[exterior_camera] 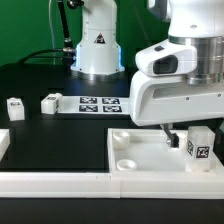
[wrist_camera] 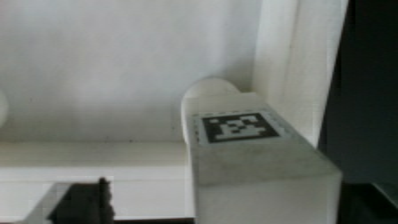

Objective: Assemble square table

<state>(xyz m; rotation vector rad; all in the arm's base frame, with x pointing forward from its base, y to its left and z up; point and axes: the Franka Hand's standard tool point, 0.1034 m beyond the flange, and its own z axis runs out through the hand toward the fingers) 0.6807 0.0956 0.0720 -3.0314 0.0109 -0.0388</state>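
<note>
The jaws stand apart, gripping nothing, with an upright tagged leg (wrist_camera: 249, 165) between them (a gap shows beside one finger (wrist_camera: 80, 205)). It stands in a corner of the square tray on the black tabletop (exterior_camera: 50, 135).

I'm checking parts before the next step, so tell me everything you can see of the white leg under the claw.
The leg is a short white block, plastic by its look, with one rounded end and black-and-white tags on two adjacent faces. It seems to stand upright in a corner of the square tray on the exterior view's right, under the claw. One dark finger shows beside it, not touching.
</note>
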